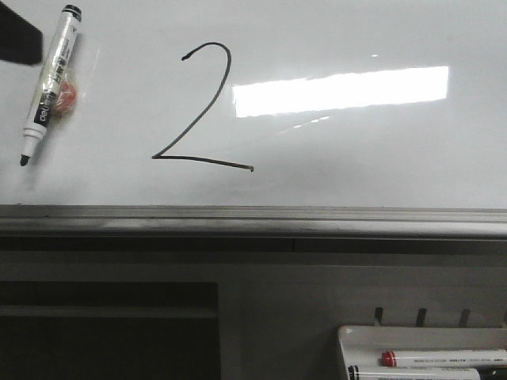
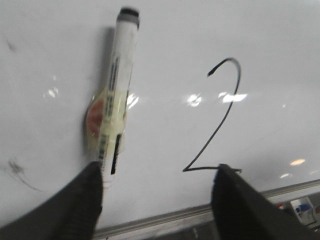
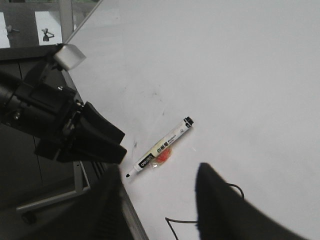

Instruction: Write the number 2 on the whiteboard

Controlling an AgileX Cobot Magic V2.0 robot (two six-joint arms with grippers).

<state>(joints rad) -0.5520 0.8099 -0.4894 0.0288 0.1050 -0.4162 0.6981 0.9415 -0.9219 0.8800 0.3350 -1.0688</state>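
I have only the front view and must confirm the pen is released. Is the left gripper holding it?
Observer: No. The left wrist view shows the left gripper open, with its fingers wide apart and the pen lying flat on the board, not clamped.
Operator: And the right gripper? I can't see it.
Observer: The right wrist view shows the right gripper open and empty. Part of the 2 shows between its fingers.
Operator: Is the left arm clear of the pen?
Observer: From the right wrist view, the left gripper sits just beside the pen's tip, with a gap showing.
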